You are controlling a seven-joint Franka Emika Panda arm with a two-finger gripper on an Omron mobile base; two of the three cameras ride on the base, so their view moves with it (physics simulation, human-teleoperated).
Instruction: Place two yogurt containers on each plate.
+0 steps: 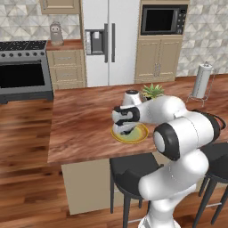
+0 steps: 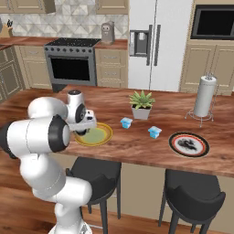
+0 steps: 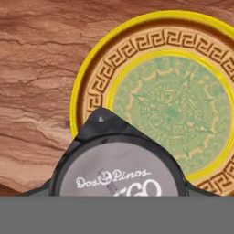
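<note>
Hand view: a dark yogurt cup (image 3: 119,171) with a grey lid fills the lower centre, over the rim of the yellow plate (image 3: 91,55); I judge it should move toward the green centre, then be lowered level before release; the gripper (image 1: 125,126) seems to pinch this cup, jaws partly apart; farther, right base view, two blue cups (image 2: 126,122) (image 2: 155,132) and the dark-rimmed plate (image 2: 189,145) wait right of centre.
</note>
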